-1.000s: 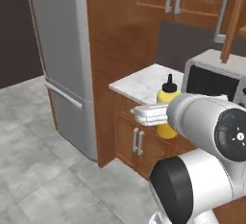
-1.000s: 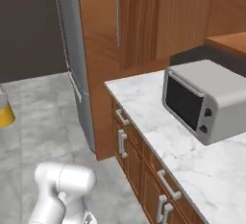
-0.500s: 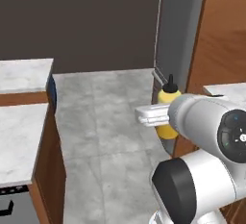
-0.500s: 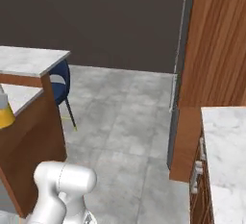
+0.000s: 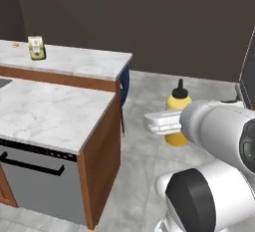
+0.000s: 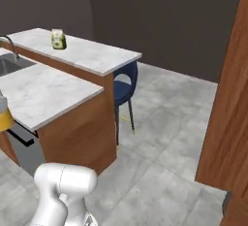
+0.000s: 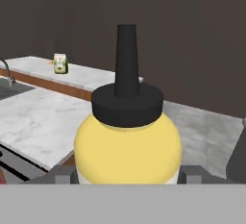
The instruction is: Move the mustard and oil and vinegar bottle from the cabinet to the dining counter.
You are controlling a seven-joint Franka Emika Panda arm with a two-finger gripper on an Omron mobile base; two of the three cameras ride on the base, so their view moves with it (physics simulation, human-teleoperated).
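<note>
The mustard (image 5: 178, 107), a small yellow squeeze bottle with a dark pointed nozzle, hangs upright over the floor, to the right of the counters. My gripper (image 5: 171, 124) is shut on its yellow belly. In the hand view the mustard (image 7: 128, 141) stands right in front of the camera, between the gripper (image 7: 127, 175) tips. Its yellow side also pokes in at the left edge of the right base view (image 6: 4, 119). The dining counter (image 5: 84, 62) (image 6: 99, 58) is the raised marble slab ahead on the left. The oil and vinegar bottle and the cabinet are out of view.
A green-and-white pouch (image 5: 36, 48) (image 6: 58, 39) stands on the dining counter's far end. A lower marble worktop (image 5: 45, 114) with a sink (image 6: 8, 65) lies in front, a dishwasher front (image 5: 35, 176) under it. A blue stool (image 6: 125, 82) stands at the counter's end. A tall wooden panel (image 6: 227, 99) rises on the right.
The whole picture has swung: the base turned from the fridge and toaster-oven worktop toward the dining counter. The mustard stays in the gripper, in the same place relative to the arm.
</note>
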